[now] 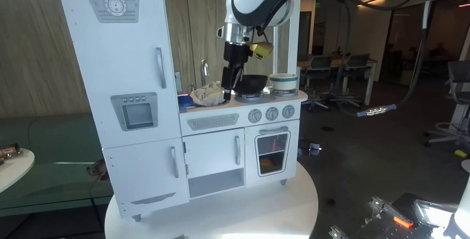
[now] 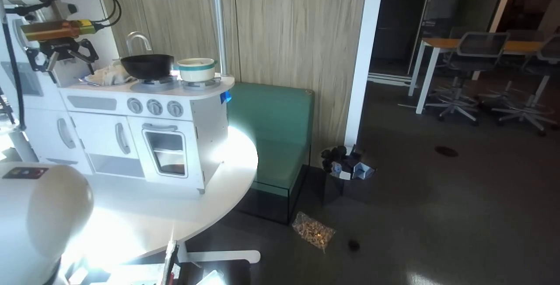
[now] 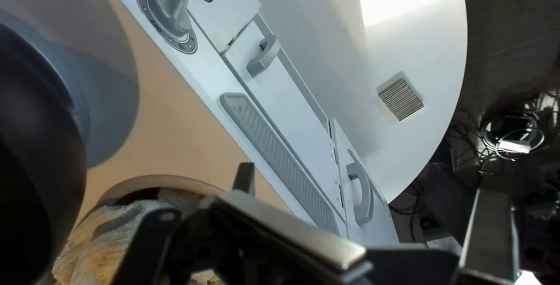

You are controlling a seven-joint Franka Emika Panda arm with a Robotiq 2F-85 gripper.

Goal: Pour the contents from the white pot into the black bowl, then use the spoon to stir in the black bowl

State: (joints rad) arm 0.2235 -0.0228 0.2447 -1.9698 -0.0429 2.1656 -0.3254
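Note:
The white pot (image 1: 284,83), pale with a teal band, stands on the right-hand burner in both exterior views (image 2: 196,71); what it contains cannot be made out. Beside it, on the neighbouring burner, is the black bowl (image 2: 148,66), dark and flaring, upright and partly behind my gripper in an exterior view (image 1: 252,84). Its dark side (image 3: 39,153) fills the left edge of the wrist view. My gripper (image 2: 72,73) points down near the sink side of the bowl, fingers spread, nothing between them. No spoon shows in any view.
A crumpled cloth (image 1: 208,94) lies in the sink left of the bowl, with a faucet (image 2: 138,40) behind. A blue item (image 1: 185,100) sits by the cloth. The tall toy fridge (image 1: 121,66) rises at the left. Knobs (image 2: 154,107) line the counter front.

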